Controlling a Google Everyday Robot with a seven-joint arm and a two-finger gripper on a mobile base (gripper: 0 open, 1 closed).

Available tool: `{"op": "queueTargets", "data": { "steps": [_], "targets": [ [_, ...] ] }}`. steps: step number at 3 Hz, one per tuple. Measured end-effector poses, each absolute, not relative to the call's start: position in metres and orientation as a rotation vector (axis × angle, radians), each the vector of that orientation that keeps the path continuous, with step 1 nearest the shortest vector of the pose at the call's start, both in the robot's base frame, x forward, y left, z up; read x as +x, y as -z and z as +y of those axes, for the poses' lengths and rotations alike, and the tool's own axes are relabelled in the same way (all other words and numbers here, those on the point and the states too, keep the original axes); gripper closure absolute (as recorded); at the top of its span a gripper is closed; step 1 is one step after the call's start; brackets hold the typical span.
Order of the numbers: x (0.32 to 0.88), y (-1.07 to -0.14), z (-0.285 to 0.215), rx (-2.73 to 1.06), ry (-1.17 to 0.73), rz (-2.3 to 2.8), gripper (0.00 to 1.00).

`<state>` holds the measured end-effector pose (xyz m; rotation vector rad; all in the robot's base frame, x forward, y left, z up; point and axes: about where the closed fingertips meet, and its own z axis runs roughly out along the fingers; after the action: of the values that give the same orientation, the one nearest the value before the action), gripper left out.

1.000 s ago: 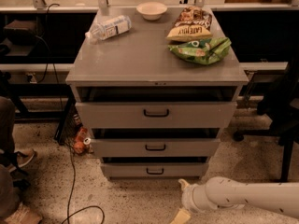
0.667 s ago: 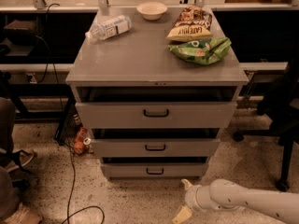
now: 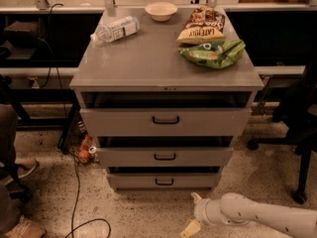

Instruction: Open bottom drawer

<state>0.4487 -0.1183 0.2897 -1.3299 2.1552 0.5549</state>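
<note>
The grey metal cabinet point(image 3: 163, 68) has three drawers stacked. The bottom drawer point(image 3: 198, 181) is the lowest and shortest panel, with a small black loop handle point(image 3: 164, 182) at its middle. It sits nearly flush, with a thin dark gap above it. My gripper point(image 3: 193, 214) is low over the floor, in front of and a little right of the bottom drawer, at the end of my white arm point(image 3: 257, 216) that comes in from the lower right. It is apart from the handle and holds nothing that shows.
The top drawer point(image 3: 165, 121) and middle drawer point(image 3: 164, 156) stand slightly open. A water bottle point(image 3: 115, 29), a bowl point(image 3: 161, 10) and two chip bags point(image 3: 208, 38) lie on top. Cables point(image 3: 74, 192) cross the floor at left. A chair base point(image 3: 297, 182) stands at right.
My arm and gripper have shifted slightly to the right and lower over the floor. The drawers have not moved.
</note>
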Motion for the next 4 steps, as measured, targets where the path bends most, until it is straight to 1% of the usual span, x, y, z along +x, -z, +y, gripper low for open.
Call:
{"op": "queueTargets", "data": {
  "steps": [1,2,3,4],
  "targets": [
    [0.452,-0.282,-0.116,-1.348,-0.548,2.14,0.0],
    [0.478,-0.253,-0.119,-1.41,-0.469,2.098,0.0],
    [0.509,-0.231,-0.125,-1.436,-0.411,2.029,0.0],
    [0.561,-0.229,-0.141,-1.437,-0.318,1.934,0.0]
  ]
}}
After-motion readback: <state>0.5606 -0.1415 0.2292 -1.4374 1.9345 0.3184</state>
